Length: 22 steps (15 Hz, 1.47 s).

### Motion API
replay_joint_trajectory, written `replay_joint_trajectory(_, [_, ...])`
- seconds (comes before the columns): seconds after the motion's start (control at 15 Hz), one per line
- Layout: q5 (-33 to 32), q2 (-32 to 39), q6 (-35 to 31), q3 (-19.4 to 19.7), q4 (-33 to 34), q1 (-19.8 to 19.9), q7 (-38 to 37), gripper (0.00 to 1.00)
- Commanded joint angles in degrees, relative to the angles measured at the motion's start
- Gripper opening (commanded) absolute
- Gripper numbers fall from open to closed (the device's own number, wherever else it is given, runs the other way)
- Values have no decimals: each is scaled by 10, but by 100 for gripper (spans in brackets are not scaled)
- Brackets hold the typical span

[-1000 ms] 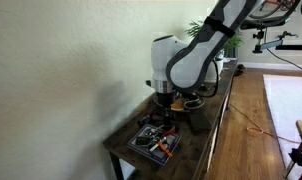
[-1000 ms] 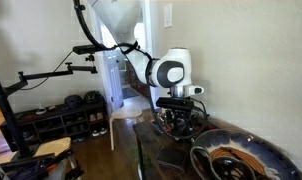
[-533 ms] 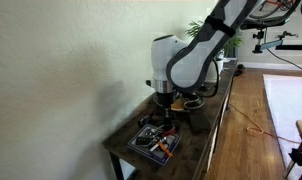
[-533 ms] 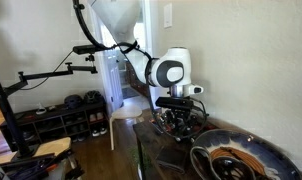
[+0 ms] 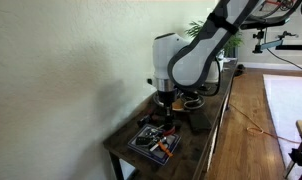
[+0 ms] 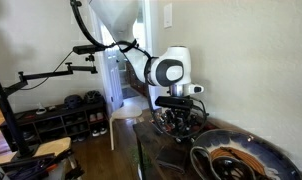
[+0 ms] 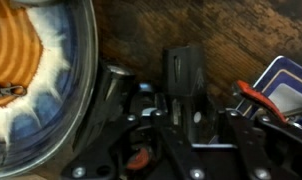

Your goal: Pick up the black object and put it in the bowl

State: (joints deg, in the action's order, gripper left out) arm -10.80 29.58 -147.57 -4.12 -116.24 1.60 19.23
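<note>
In the wrist view the black object (image 7: pixel 182 70), a small dark rectangular block, lies on the wooden table top between my fingers. My gripper (image 7: pixel 181 100) is shut on it, low over the table. The bowl (image 7: pixel 79 60) fills the left of that view, orange-brown and striped inside with a dark rim, just left of the block. In both exterior views my gripper (image 5: pixel 163 108) (image 6: pixel 177 122) points down at the table, and the bowl (image 5: pixel 194 103) (image 6: pixel 237 160) sits close beside it. The block itself cannot be made out in those views.
A flat tray of small tools (image 5: pixel 156 142) (image 7: pixel 283 85) lies on the other side of the gripper, a red-handled tool (image 7: pixel 259 100) at its edge. A wall runs along the narrow wooden table (image 5: pixel 201 140). A potted plant (image 5: pixel 227 48) stands behind the arm.
The arm stays in the same place over the table. The jaws have drawn together around the black object.
</note>
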Motion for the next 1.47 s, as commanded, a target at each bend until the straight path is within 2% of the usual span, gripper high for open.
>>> replay_joint_trajectory(0.0, [-4, -57, -9, 14, -50, -2, -16, 18])
replay_joint_trajectory(0.53, [-5, -84, 2, 32, -57, -3, -26, 18])
replay_joint_trajectory(0.6, [-5, -82, 6, 30, -56, -4, -24, 68])
replay_joint_trajectory(0.67, [-4, -80, 7, 28, -56, -4, -21, 69])
replay_joint_trajectory(1.0, [0, -80, 17, 16, -69, -5, -13, 98])
replay_joint_trajectory(1.4, [2, -75, 16, 1, -88, 2, 23, 100])
